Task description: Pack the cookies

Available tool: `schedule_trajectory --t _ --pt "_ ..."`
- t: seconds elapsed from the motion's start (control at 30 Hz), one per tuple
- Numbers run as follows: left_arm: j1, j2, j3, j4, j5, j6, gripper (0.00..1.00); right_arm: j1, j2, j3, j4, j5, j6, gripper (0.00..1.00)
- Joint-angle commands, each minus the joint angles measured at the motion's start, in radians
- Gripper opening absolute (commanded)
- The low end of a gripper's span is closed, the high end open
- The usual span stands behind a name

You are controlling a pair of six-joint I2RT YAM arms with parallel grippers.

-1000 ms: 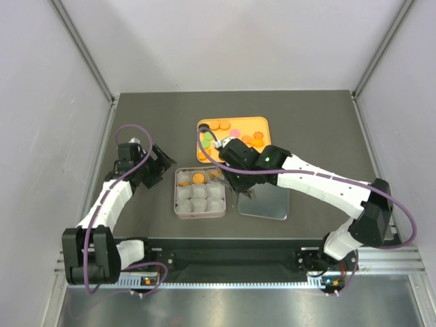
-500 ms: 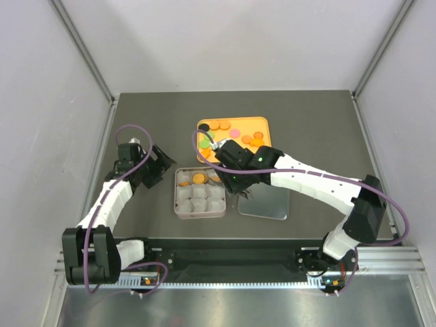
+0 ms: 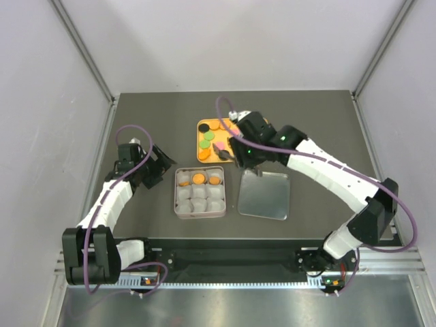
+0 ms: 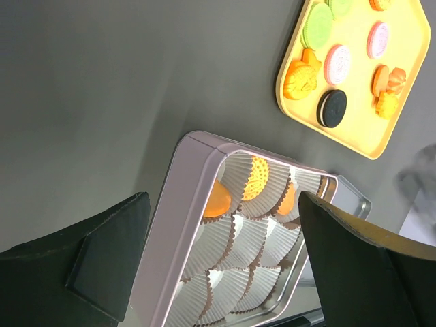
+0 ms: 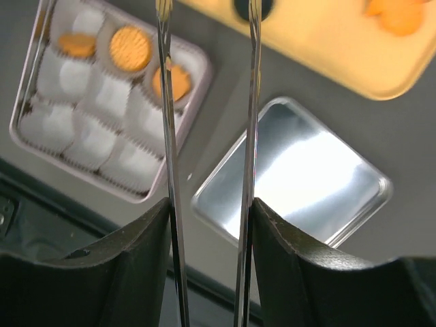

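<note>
The right gripper [image 5: 208, 8] looks down on the dark table [image 5: 228, 102], its two thin metal fingers [image 5: 167, 136] standing apart with nothing between them. Left of them lies a square tin [image 5: 178, 178] lined with white paper cups [image 5: 82, 139]. Three orange cookies [image 5: 129, 48] sit in the cups of one row, one to each cup; the other cups are empty. Just beside the tin lies a shiny silver lid [image 5: 306, 177]. A yellow tray [image 5: 320, 34] fills the upper right, holding a black cookie [image 5: 266, 7] at the frame's top edge and orange pieces [image 5: 392, 15] near its corner.
</note>
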Motion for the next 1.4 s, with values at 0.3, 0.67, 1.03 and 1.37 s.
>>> schedule_trajectory --t 0.3,0.67,1.03,1.37 --pt "0.007 0.026 0.004 0.064 0.041 0.010 0.95 -0.260 0.262 0.191 0.144 0.014 -0.125 0.47" --pt "0.006 0.026 0.007 0.056 0.044 0.018 0.95 -0.285 0.447 0.315 0.144 0.066 -0.149 0.47" --pt "0.005 0.032 0.002 0.067 0.050 0.013 0.95 -0.289 0.461 0.298 0.149 0.039 -0.140 0.46" --pt "0.007 0.031 -0.008 0.074 0.053 0.010 0.95 -0.289 0.479 0.294 0.149 0.025 -0.132 0.45"
